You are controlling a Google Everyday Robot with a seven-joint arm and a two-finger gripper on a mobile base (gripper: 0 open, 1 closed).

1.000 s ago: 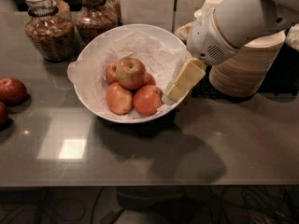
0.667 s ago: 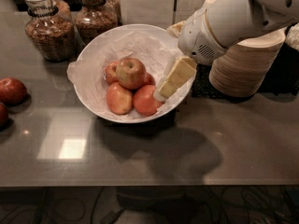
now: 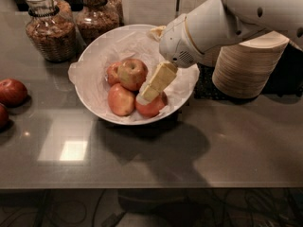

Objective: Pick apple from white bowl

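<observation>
The white bowl (image 3: 94, 53), lined with crinkled white paper, sits on the grey counter and holds several apples. The apple (image 3: 132, 73) with the yellow-green patch and stem dimple lies on top, in the middle of the pile. Redder apples lie below it at the front (image 3: 120, 100) and front right (image 3: 152, 107). My gripper (image 3: 150, 91), with cream-coloured fingers, reaches in from the upper right and hangs over the bowl, just right of the apple and above the front right one.
Two glass jars (image 3: 49, 28) of granola stand behind the bowl at the left. A stack of beige disposable bowls (image 3: 246, 65) stands at the right. Two dark red apples (image 3: 11, 92) lie on the counter at the left edge.
My arm has moved left, further over the bowl. The gripper has gone from the bowl's right rim to just beside the top apple.
</observation>
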